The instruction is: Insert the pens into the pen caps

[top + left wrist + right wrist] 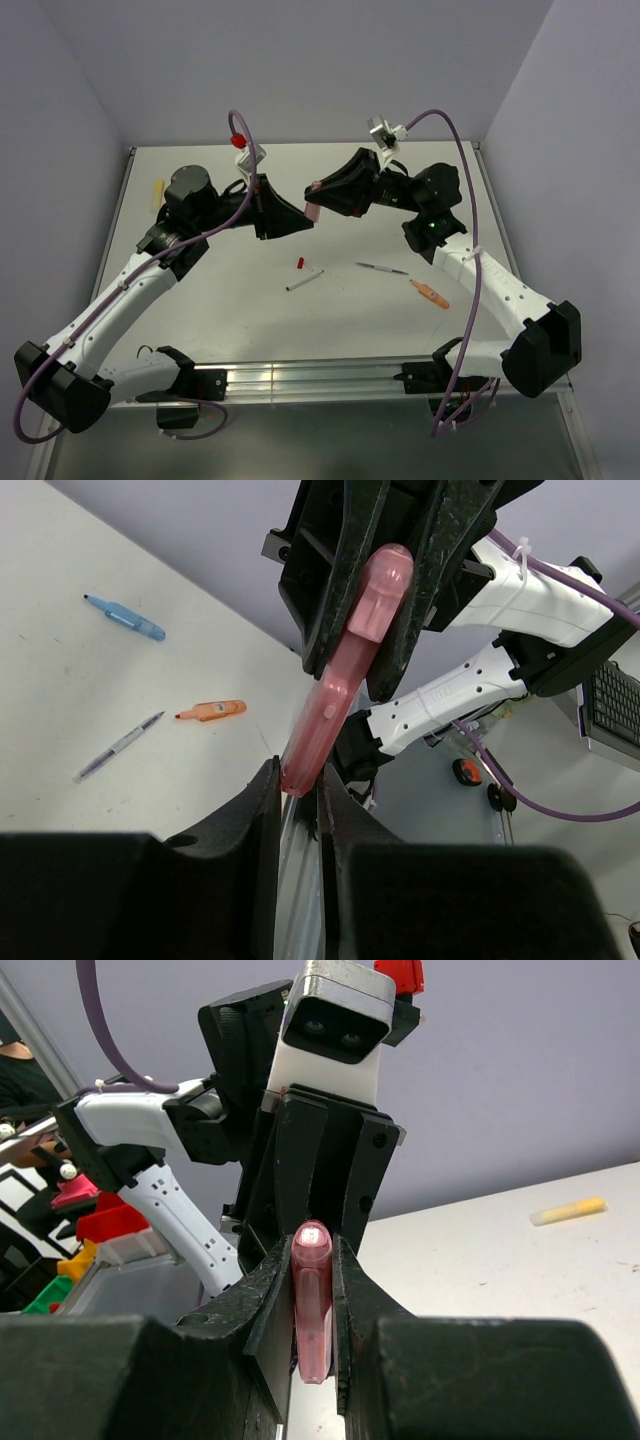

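On table [230, 295], nearest: orange pen [430, 294], white stick pen [305, 281], red cap [300, 263]. Raised above mid-table: left gripper [298, 780] and right gripper [313, 1250] pinch opposite ends of pink pen [335, 695]. Far left: yellow pen [157, 192].

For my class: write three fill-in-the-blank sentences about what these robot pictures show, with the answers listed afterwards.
The pen held between the left gripper and right gripper is ___.
The small cap on the table beside the white stick is ___.
The orange pen lies on the ___ arm's side.
Answers: pink, red, right.
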Available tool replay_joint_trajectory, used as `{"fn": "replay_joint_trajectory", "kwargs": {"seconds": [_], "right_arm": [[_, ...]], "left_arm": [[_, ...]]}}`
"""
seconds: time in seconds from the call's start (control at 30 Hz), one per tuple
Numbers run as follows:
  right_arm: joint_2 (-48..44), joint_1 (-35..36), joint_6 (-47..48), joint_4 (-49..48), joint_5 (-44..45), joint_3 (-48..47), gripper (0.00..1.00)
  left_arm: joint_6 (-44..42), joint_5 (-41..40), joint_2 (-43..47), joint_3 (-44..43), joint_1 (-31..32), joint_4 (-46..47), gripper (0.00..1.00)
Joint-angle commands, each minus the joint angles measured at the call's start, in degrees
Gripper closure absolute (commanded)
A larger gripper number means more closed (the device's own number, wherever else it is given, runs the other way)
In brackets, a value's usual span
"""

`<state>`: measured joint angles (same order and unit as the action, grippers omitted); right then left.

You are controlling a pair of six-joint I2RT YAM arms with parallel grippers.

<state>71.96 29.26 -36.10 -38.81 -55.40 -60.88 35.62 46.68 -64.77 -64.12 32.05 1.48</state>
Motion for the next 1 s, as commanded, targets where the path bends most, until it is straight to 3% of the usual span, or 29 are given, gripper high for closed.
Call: {"fn": "replay_joint_trajectory", "kwargs": {"seconds": [0.0, 0.2, 0.27, 0.47, 0.67, 0.97], "right_arm": [[3.4, 2.4, 1.8, 12.4, -9.2, 2.4, 1.00], [4.2, 2.3, 1.6, 12.8, -8.7, 0.7, 1.00], [4.8, 2.1, 1.2, 12.8, -8.7, 0.3, 1.00], [5.6, 1.5, 0.0, 12.7, -8.8, 0.1, 1.00], [5.5, 0.6, -0.7, 12.7, -9.2, -0.2, 1.00], [4.2, 0.0, -1.1, 12.4, -9.3, 0.7, 1.00]], "left_arm": [[0.9, -3.3, 2.8, -9.5, -0.3, 18.4, 1.00], [-0.7, -2.7, 3.8, -7.7, -0.3, 17.3, 1.00], [-1.3, -2.5, 4.0, -7.5, -0.3, 17.1, 0.91], [-2.7, -2.6, 4.0, -7.9, -0.3, 15.9, 0.87], [-4.0, -3.3, 4.5, -7.2, -0.2, 14.4, 0.61], [-5.2, -4.5, 4.3, -7.0, -0.3, 12.0, 0.52]]}}
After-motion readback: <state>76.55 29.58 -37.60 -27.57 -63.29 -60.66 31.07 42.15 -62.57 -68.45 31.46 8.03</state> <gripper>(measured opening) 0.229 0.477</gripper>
